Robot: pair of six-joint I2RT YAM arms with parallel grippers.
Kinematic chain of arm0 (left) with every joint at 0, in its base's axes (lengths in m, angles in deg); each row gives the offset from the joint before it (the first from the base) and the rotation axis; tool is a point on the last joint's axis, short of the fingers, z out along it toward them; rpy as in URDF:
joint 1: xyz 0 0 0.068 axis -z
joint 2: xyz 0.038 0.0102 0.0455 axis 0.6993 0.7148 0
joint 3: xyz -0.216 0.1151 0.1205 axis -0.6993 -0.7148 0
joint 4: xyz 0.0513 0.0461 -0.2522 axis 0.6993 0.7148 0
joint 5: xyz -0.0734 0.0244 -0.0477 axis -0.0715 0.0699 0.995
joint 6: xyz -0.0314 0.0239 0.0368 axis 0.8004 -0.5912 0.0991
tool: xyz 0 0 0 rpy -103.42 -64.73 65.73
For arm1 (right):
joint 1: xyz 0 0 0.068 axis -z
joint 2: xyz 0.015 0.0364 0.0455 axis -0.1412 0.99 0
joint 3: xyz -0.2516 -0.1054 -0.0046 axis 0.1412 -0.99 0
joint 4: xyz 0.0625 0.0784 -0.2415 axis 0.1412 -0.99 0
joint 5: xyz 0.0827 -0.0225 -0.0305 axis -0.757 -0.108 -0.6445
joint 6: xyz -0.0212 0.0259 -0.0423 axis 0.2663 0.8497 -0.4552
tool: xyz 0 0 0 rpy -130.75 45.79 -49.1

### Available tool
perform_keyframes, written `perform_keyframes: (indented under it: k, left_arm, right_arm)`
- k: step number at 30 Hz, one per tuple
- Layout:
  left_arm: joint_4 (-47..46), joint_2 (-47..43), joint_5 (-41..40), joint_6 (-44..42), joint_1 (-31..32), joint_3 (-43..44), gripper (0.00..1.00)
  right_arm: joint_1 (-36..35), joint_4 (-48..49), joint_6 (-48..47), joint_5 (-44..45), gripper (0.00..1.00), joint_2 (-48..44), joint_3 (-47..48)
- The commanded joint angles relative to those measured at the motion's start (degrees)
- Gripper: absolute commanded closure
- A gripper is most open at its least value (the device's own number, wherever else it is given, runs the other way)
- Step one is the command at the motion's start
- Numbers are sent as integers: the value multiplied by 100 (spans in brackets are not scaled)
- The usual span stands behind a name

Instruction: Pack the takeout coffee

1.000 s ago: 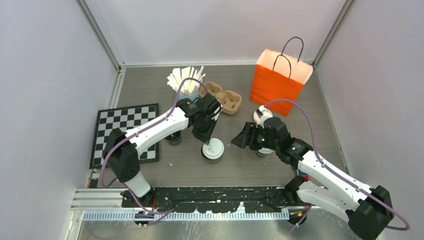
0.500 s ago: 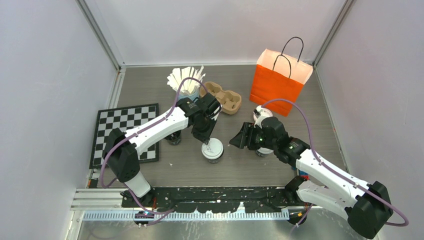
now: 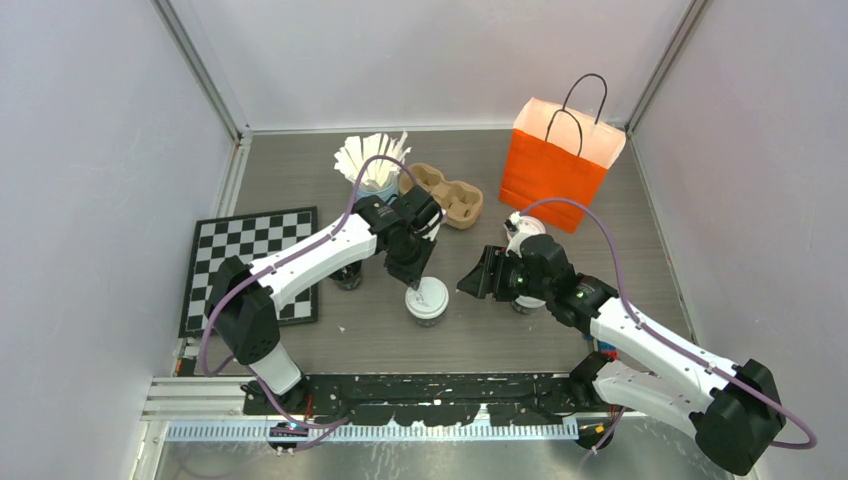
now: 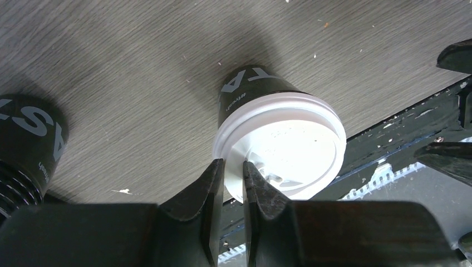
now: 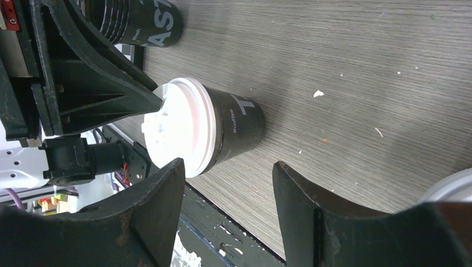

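Operation view on my screen shows the first coffee cup (image 3: 427,300) upright on the grey table (image 3: 460,345), near the front and about in the middle between both arms, with its white lid (image 4: 281,147) on top. I see the left gripper (image 4: 232,168) pointing down at the lid's edge on the left arm's side. One finger is outside the rim, the other is over the lid, and only a thin white strip of rim shows between them. The jaws are almost together, but whether they really press the rim I cannot tell. The right gripper (image 5: 228,167) is to the right of this cup, low and turned sideways toward it. Its jaws are wide apart with nothing between them, and it does not touch the cup. The second coffee cup (image 3: 524,230), also white on top, stands partly hidden behind the right arm, just in front of the orange bag (image 3: 552,175) and outside of it. A stack of dark cups (image 3: 348,277) stands under the left arm, beside the checkerboard (image 3: 250,250).
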Motion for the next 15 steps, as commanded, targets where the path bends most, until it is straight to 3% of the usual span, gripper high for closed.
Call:
perform_keyframes:
  k: [1,12,15]
  left_arm:
    - [-134,-107,174,-20,24,49,80]
    - [-95,-219,24,-20,24,-40,70]
    - [-113,-260,-16,-32,24,-8,62]
  right_arm:
    - [-48,280,-9,18,36,104,203]
    - [-207,414,-8,60,36,321,264]
    - [-287,448,0,70,36,389,294]
